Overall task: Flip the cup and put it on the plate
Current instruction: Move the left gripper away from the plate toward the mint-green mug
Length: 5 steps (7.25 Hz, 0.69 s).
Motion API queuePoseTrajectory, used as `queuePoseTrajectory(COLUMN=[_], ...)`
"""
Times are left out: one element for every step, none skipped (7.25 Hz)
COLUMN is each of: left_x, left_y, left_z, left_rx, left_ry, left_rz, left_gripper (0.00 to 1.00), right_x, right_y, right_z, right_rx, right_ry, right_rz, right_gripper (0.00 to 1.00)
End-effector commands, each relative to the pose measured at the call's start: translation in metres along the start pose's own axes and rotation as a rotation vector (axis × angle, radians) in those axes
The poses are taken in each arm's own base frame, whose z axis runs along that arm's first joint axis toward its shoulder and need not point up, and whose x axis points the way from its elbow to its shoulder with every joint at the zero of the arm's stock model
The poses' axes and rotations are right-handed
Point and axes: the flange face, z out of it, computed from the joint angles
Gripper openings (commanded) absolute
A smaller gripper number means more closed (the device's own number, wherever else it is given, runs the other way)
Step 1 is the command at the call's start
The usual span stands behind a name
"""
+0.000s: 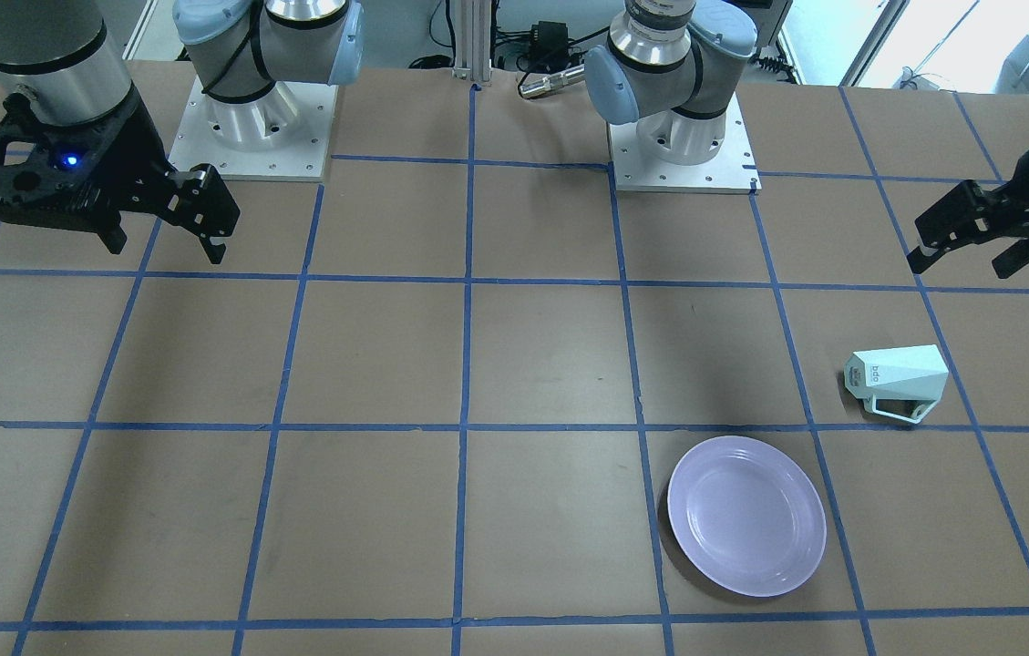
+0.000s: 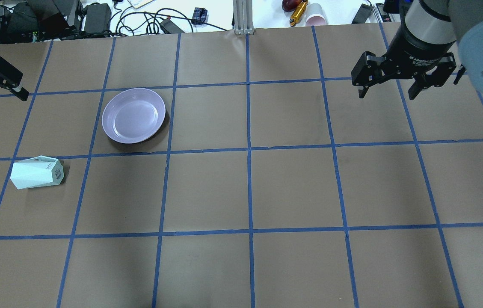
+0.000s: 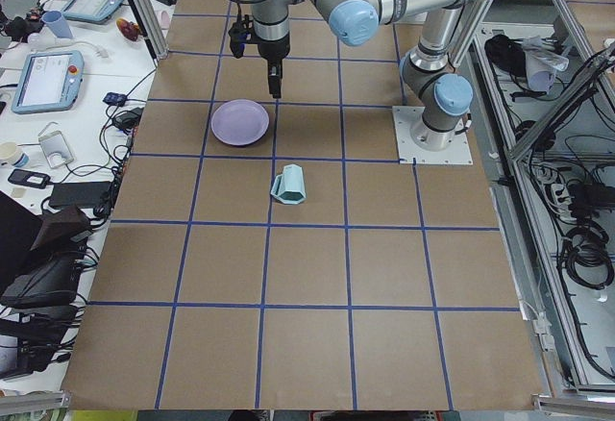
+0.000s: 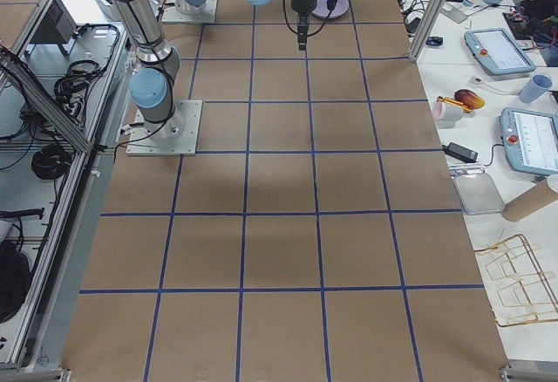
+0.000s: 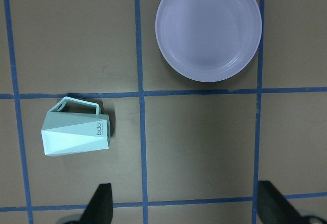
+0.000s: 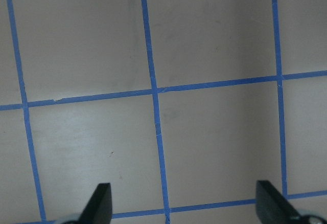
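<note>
Front-facing: cup point(image 1: 897, 378) lying on side on tabletop point(image 1: 550, 364), near plate point(image 1: 746, 515), not touching.
Overhead: left end effector point(image 2: 1, 97) and right end effector point(image 2: 386, 95) both released, empty, above tabletop.
Left wrist: cup's handle on plate's side.

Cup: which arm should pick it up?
Left. The cup lies on its side on the table, left half, near the open left pincer; the right pincer hangs far across.
</note>
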Motion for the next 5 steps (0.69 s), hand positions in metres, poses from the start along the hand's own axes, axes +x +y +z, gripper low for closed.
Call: queuePoseTrajectory(left_x=[-0.054, -0.073, -0.102, -0.13, -0.148], left_y=[0.009, 0.011, 0.016, 0.018, 0.015], left_z=[0.006, 0.01, 0.016, 0.025, 0.034], left_rx=[-0.016, -0.021, -0.025, -0.021, -0.011], left_ry=[0.011, 0.012, 0.02, 0.037, 0.036], left_rz=[-0.019, -0.013, -0.055, -0.019, 0.002], left_gripper=[1.0, 1.0, 1.0, 1.0, 1.0], right_x=[0.0, 0.0, 0.0, 0.0, 0.0], right_y=[0.0, 0.0, 0.0, 0.0, 0.0], right_z=[0.0, 0.0, 0.0, 0.001, 0.001], right_rx=[0.0, 0.0, 0.0, -0.001, -0.001], right_ry=[0.0, 0.0, 0.0, 0.0, 0.0], right_rz=[0.0, 0.0, 0.0, 0.0, 0.0], right_gripper=[1.0, 1.0, 1.0, 1.0, 1.0])
